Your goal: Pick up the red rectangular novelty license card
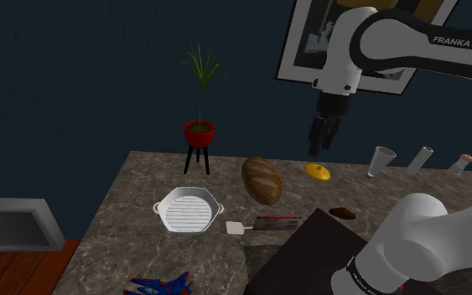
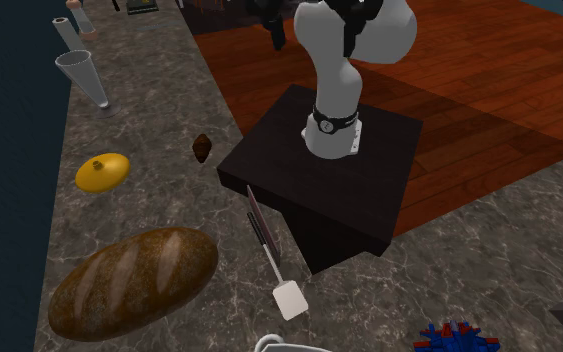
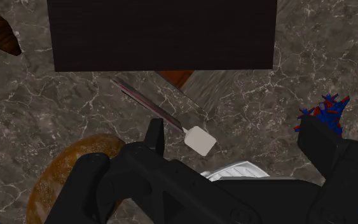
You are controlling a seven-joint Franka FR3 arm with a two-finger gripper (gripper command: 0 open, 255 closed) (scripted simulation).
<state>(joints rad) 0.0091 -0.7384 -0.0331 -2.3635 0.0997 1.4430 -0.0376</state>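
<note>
Gripper (image 1: 318,149) hangs open-jawed and empty; red card (image 3: 147,104) lies well below it, seemingly tilted on edge against the stand (image 3: 161,35), so a descent may topple it or strike the stand.

"FRANKA EMIK" (cut off) on white arm (image 1: 410,46)

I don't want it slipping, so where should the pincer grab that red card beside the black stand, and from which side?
Take the red card probably at the middle of its upper long edge, from above, one finger on each flat face. It stands on its long edge, tilted, beside the black stand, so the thin top edge is most exposed.
</note>
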